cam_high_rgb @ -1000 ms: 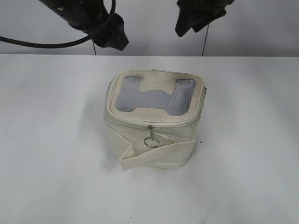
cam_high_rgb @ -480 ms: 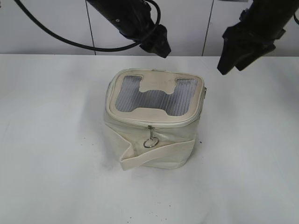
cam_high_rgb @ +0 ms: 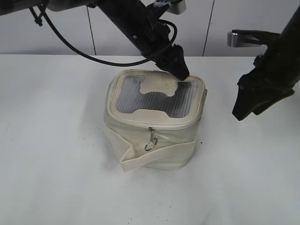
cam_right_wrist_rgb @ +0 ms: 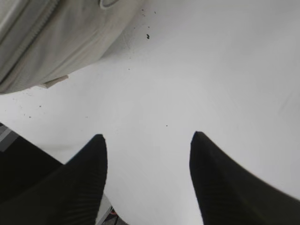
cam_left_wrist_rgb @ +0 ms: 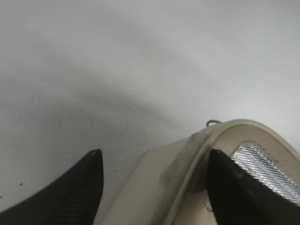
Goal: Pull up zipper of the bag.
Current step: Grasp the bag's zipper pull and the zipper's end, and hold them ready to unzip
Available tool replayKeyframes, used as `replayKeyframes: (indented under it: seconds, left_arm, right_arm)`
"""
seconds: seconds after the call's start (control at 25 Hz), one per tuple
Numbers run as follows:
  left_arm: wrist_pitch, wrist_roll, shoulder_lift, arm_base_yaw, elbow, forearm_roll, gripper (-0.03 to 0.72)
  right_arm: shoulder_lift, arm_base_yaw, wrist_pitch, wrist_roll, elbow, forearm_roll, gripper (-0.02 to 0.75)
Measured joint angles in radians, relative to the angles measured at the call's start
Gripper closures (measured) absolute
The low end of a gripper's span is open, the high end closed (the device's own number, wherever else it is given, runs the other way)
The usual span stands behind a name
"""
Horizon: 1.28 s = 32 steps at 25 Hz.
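Left gripper point(cam_high_rgb: 180, 71): at the bag's rear right corner, about 1 o'clock from the lid's centre. In the left wrist view its fingers point(cam_left_wrist_rgb: 77, 187) are spread wide and hold nothing; the lid's rim lies between them, one tip over the table, the other over the lid near the grey panel. Whether a tip touches the fabric I cannot tell.

Right gripper point(cam_high_rgb: 243, 108): well apart from the bag, at about 3 o'clock from it, above bare table. In the right wrist view its fingers point(cam_right_wrist_rgb: 82, 178) are spread apart with only table between them; it grips nothing and touches nothing visible.

Bag point(cam_high_rgb: 154, 126): stands upright near the middle of the table point(cam_high_rgb: 56, 140), cream-white, boxy and soft, lid on top. A cream strap point(cam_high_rgb: 159, 157) runs across the front, its left end folded outward.

Lid panel point(cam_high_rgb: 154, 96): grey, ribbed, with a cream shape across its middle.

Zipper point(cam_high_rgb: 151, 125): cream track around the lid's rim; along the front it looks closed.

Slider with ring point(cam_high_rgb: 150, 143): silver, at 6 o'clock on the rim, the ring hanging down over the front wall, untouched by either gripper.

Second ring point(cam_left_wrist_rgb: 213, 123): small, metal, standing up at the bag's edge in the left wrist view, beyond the fingers.

Writing: none legible on the bag.
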Motion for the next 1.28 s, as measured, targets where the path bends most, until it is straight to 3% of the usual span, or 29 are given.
replayKeyframes:
  seconds: [0.24,0.52,0.6,0.76,0.84,1.28]
  left_arm:
    - [0.065,0.004,0.034,0.002,-0.015,-0.055,0.16]
    - [0.151,0.004,0.044,0.001,-0.022,-0.044,0.171]
    - [0.155,0.006,0.044,0.001,-0.024,-0.026,0.232]
    - [0.149,0.01,0.044,0.0,-0.025,-0.014,0.535]
    - [0.146,0.016,0.043,0.0,-0.027,-0.014,0.621]
    - [0.145,0.018,0.043,-0.001,-0.027,-0.013,0.624]
  right_arm:
    - [-0.062,0.0,-0.178,-0.023,0.165,0.015,0.297]
    - [-0.063,0.0,-0.288,-0.089,0.222,0.096,0.297]
    - [-0.063,0.0,-0.311,-0.13,0.222,0.139,0.297]
    - [-0.063,0.0,-0.351,-0.219,0.222,0.209,0.297]
    - [-0.052,0.0,-0.368,-0.257,0.222,0.226,0.297]
    - [0.022,0.0,-0.435,-0.538,0.223,0.415,0.297]
